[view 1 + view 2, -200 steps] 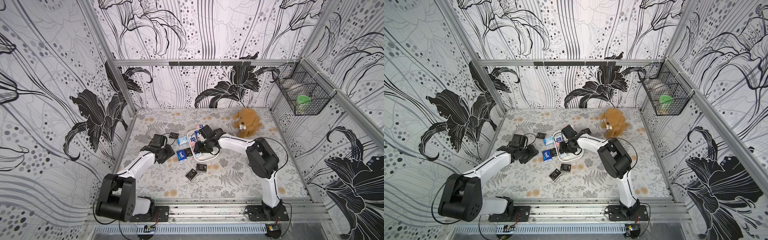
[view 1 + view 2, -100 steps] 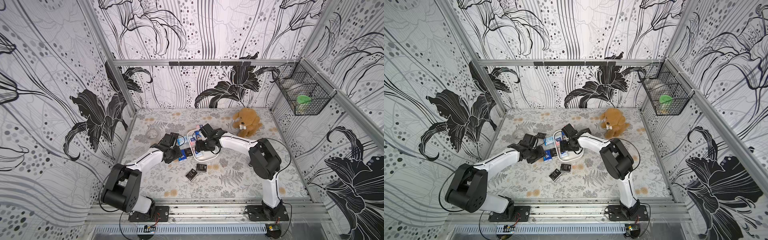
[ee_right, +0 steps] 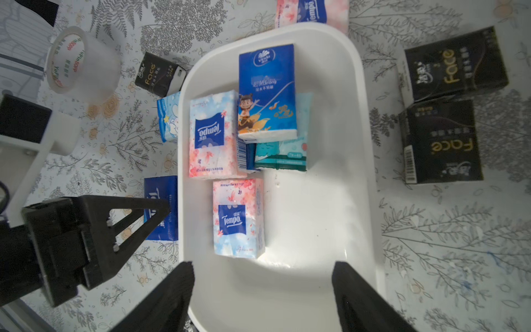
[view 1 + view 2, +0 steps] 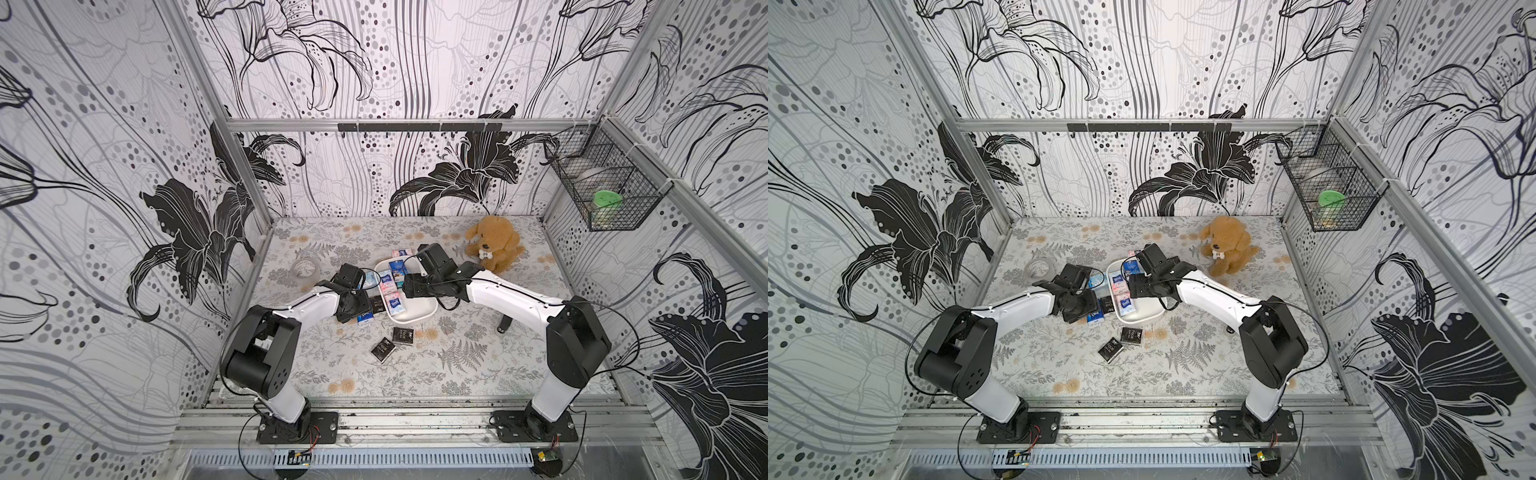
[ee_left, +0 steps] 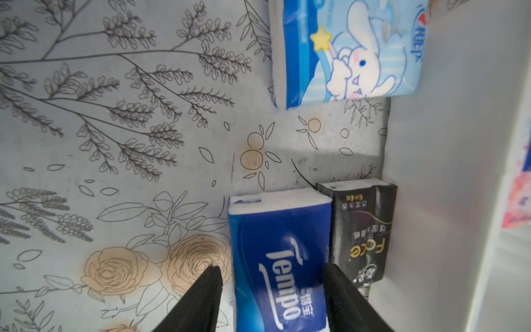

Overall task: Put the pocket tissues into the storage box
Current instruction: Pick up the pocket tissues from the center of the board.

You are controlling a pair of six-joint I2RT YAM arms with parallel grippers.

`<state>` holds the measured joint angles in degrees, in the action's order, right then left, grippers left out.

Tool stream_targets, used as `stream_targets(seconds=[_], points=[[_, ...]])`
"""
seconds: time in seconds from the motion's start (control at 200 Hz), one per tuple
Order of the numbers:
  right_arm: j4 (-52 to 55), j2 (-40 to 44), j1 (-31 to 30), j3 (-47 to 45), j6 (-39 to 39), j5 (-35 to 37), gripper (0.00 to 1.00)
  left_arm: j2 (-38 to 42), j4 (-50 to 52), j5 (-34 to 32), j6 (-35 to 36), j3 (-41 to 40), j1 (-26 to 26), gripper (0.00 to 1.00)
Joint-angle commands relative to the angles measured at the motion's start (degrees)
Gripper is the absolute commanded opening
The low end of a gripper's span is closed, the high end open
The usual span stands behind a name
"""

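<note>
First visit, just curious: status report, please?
Left gripper open, straddling blue Tempo packet outside storage box. Right gripper open above box, empty. Black Face packet right beside it.

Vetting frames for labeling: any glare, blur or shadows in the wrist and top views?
Right wrist view: glare patch on the box floor, packets sharp. Left wrist view: box wall washed out, shadow band across the cloth, Tempo packet sharp. Both top views: even light, no glare.

The left gripper has swung in beside the storage box, so a dark blue packet now lies between its fingers. The right gripper has spread its jaws wider, with the box beneath it.
</note>
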<state>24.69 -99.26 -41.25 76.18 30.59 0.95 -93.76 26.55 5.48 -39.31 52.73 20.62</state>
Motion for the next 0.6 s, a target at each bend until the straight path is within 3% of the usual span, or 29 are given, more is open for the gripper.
stream_targets(seconds=[0.0,0.295,0.596], points=[[1.18,2.13,-0.32,-1.81,0.25,2.64,0.82,-1.72,-1.67,-0.96,1.56,1.62,0.52,0.61],[1.92,3.13,-0.21,-2.86,0.34,3.31,0.82,-3.84,-3.06,-0.82,2.16,1.17,0.57,0.57],[2.78,3.11,-0.23,-2.29,0.12,3.92,0.82,-3.22,-2.93,-1.32,2.26,0.07,0.48,0.33]])
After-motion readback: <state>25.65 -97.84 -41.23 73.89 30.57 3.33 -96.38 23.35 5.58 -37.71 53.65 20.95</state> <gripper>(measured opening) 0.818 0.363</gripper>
